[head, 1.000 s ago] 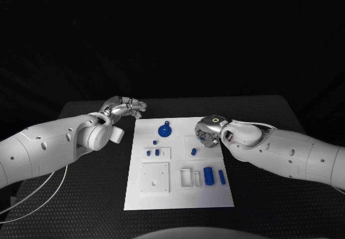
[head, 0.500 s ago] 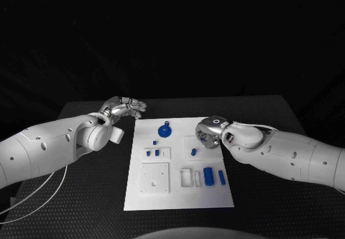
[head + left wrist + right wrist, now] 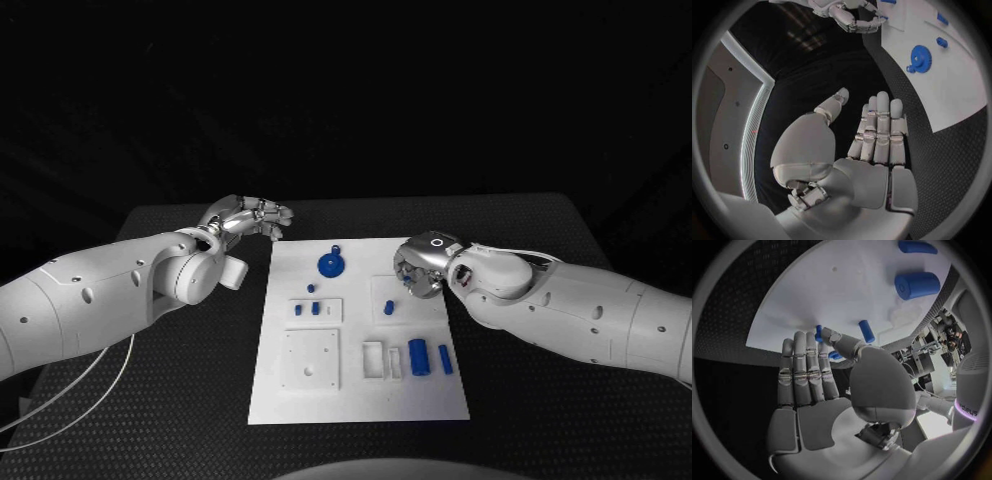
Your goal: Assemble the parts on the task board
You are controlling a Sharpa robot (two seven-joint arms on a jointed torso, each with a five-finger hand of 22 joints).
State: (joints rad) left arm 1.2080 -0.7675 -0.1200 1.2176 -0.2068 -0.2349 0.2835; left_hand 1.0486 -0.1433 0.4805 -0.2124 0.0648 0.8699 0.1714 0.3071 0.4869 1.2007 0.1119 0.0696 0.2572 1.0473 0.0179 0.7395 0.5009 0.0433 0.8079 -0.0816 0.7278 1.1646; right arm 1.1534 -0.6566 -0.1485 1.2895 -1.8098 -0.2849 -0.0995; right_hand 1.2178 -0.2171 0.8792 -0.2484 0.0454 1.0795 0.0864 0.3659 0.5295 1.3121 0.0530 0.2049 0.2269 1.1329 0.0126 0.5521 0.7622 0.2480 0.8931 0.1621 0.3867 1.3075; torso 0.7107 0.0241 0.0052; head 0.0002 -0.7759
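Over the task board (image 3: 361, 395)'s far right edge, the right hand (image 3: 417, 268) is edging slightly nearer the small blue peg (image 3: 389, 303), thumb and fingers grasping another. Beyond the board's far left corner, the left hand (image 3: 248, 217) is staying put, fingers released, so assembly is judged barely begun.

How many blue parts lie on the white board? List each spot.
7: blue toothed gear farthest; one peg nearer; two pegs together; peg by the right hand; thick cylinder and slim cylinder nearest. The hand may hide more.
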